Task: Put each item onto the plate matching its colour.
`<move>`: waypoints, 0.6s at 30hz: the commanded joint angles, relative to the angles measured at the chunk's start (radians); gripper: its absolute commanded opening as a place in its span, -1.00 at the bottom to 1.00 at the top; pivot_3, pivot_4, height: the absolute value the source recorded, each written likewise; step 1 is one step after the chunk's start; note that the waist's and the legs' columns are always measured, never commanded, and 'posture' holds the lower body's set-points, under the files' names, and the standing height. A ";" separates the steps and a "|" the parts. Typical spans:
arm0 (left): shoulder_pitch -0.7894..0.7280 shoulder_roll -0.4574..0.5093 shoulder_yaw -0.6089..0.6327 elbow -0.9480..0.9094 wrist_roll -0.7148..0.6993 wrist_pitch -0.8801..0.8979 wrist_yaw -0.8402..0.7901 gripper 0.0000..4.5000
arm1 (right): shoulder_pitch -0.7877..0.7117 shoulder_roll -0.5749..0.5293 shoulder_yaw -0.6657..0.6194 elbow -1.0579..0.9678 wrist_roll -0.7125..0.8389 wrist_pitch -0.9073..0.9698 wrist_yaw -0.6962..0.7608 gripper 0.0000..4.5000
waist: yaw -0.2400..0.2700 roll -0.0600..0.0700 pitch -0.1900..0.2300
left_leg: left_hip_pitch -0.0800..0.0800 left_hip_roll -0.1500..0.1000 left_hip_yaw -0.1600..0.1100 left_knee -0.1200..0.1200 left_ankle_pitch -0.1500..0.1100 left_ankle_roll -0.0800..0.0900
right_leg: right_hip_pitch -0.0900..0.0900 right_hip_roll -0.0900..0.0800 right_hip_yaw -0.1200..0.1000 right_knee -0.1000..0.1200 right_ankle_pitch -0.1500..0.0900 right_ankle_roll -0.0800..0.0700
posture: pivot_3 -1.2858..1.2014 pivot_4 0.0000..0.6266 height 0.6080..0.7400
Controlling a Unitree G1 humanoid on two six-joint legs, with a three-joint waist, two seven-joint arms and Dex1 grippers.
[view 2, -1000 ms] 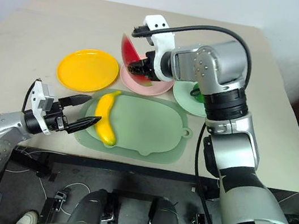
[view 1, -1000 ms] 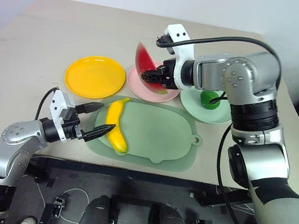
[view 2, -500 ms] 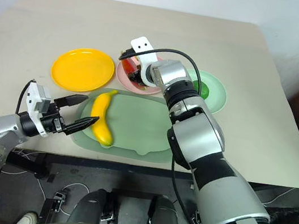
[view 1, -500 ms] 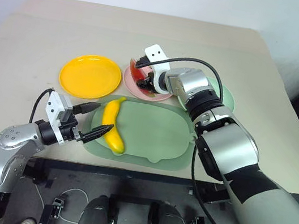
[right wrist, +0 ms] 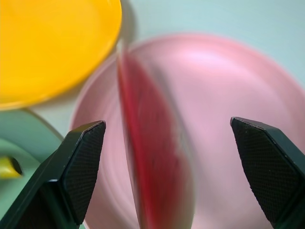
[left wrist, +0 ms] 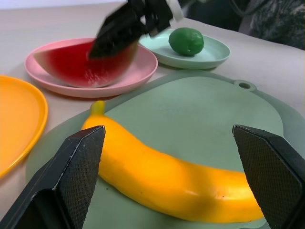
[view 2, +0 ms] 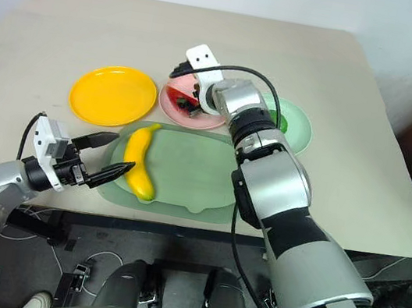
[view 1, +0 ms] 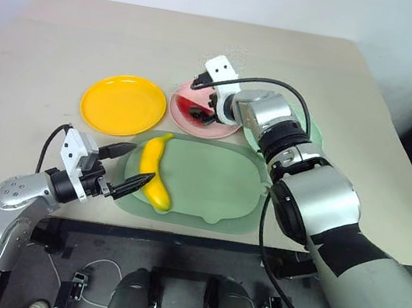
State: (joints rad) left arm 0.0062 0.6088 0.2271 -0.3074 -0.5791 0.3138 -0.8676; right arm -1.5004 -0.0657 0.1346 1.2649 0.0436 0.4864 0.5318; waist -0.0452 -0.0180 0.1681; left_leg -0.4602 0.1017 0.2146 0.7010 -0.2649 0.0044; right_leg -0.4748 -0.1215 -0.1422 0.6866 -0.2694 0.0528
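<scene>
1. Right now the step in hand looks like the release of the watermelon wedge [left wrist: 83, 64] — it lies in the pink plate [view 1: 222, 131], and the right gripper [right wrist: 167, 143] hangs just over it with its fingers spread wide and the wedge still between them.
2. Already sorted, by the look of it: the lime [left wrist: 186, 41] sits in the mint green plate [left wrist: 209, 55], just beyond the pink one.
3. Left to do is the banana [view 1: 154, 179], which lies on the pale green tray [view 1: 224, 185], while the yellow-orange plate [view 1: 123, 104] just beside the tray has nothing on it.
4. The left gripper [view 1: 123, 165] is level beside the tray's near-left edge, its fingers wide apart and empty, aimed at the banana's lower half.
5. My judgement of the next move — the right arm should lift clear of the wedge, and the left gripper should go in around the banana's middle, close, and carry it to the yellow-orange plate.
6. From the left wrist view, the banana lies straight ahead between the spread fingers, and the right gripper's black fingers reach the top of the wedge; whether they touch it I cannot tell.
7. From the head views, the overall layout is plain: three plates in a row behind the tray.
8. From the right wrist view, the wedge stands on its rind, its red face upright.
</scene>
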 commanded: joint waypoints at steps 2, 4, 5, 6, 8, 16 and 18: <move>-0.011 0.016 0.035 -0.018 -0.017 -0.010 -0.008 1.00 | -0.003 -0.050 -0.038 -0.152 0.015 0.029 0.068 0.98 | 0.000 0.000 0.000 | 0.000 0.000 0.000 0.000 0.000 0.000 | 0.000 0.000 0.000 0.000 0.000 0.000 | 0.03 -0.52 0.32; -0.015 0.011 0.039 -0.017 -0.024 -0.005 -0.001 1.00 | 0.089 -0.088 -0.028 -0.335 0.029 0.049 0.146 0.98 | 0.001 0.000 0.000 | 0.000 0.000 0.000 0.000 0.000 0.000 | 0.000 0.000 0.000 0.000 0.000 0.000 | 0.03 -0.52 0.32; -0.021 0.003 0.039 -0.020 -0.029 0.004 0.014 1.00 | 0.153 -0.111 -0.033 -0.461 0.053 0.078 0.180 0.98 | 0.002 -0.001 0.000 | 0.000 0.000 -0.001 0.000 0.000 0.000 | 0.000 0.000 0.000 0.000 0.000 0.000 | 0.03 -0.52 0.32; -0.023 -0.005 0.039 -0.025 -0.030 0.008 0.025 1.00 | 0.228 -0.130 -0.043 -0.606 0.084 0.112 0.204 0.98 | 0.003 -0.001 -0.001 | 0.000 0.000 -0.001 0.000 0.000 0.000 | 0.001 0.000 0.000 0.000 0.000 0.000 | 0.03 -0.52 0.32; -0.022 -0.019 0.036 -0.040 -0.033 0.010 0.045 1.00 | 0.364 -0.162 -0.070 -0.863 0.153 0.182 0.233 0.98 | 0.003 -0.001 -0.001 | 0.000 0.000 -0.002 0.001 0.000 0.000 | 0.002 0.000 0.000 0.000 0.000 0.000 | 0.03 -0.52 0.32; 0.024 -0.076 0.046 -0.148 -0.036 0.032 0.170 1.00 | 0.818 -0.282 -0.150 -1.431 0.351 0.126 0.343 0.98 | 0.000 -0.001 0.000 | 0.003 0.000 -0.002 0.001 0.000 0.000 | 0.004 0.000 -0.001 0.001 0.000 0.000 | 0.03 -0.52 0.32; 0.038 -0.085 0.048 -0.167 -0.037 0.036 0.194 1.00 | 0.861 -0.296 -0.155 -1.478 0.403 0.149 0.367 0.98 | 0.000 -0.001 0.000 | 0.009 0.000 -0.002 -0.001 0.000 0.000 | 0.008 0.000 0.000 0.000 0.000 0.000 | 0.03 -0.52 0.32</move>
State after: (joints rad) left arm 0.0380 0.5286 0.2519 -0.4253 -0.6025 0.3478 -0.6958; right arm -0.6424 -0.3554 -0.0008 -0.1365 0.3889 0.6349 0.8738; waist -0.0449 -0.0187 0.1677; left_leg -0.4480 0.1017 0.2126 0.6998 -0.2647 0.0039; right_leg -0.4642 -0.1212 -0.1423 0.6859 -0.2696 0.0527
